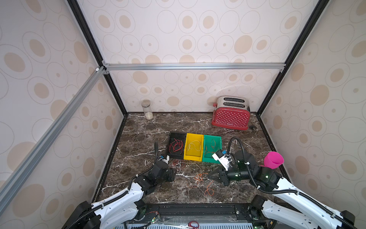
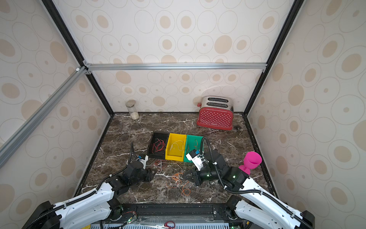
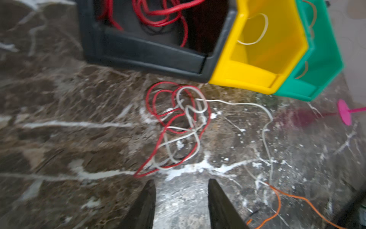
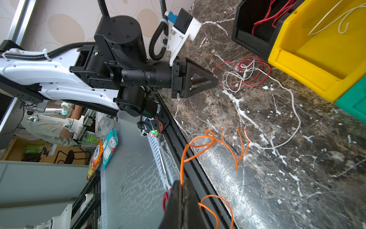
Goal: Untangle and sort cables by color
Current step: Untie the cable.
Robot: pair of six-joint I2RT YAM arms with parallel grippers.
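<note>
On the marble tabletop (image 1: 138, 138), the red-white cable tangle (image 3: 178, 123) lies just ahead of the released left tool (image 3: 180, 180); the right tool (image 4: 182, 181) clamps an orange cable (image 4: 182, 162).

Left arm (image 1: 118, 200) and right arm (image 1: 293, 198): glossy white shell links with matte black joint housings. A black ribbed hose (image 1: 243, 150) runs along each arm, fixed with white zip ties (image 1: 246, 163). Green status LEDs (image 1: 266, 176) are lit on the right arm's housings. Each wrist has a white camera bracket (image 1: 220, 158) with a black module and a blue connector (image 1: 223, 152). Left gripper (image 4: 216, 81): black, triangular open-frame fingers, small screws in the side plates. Right gripper (image 4: 182, 183): same black fingers.
</note>
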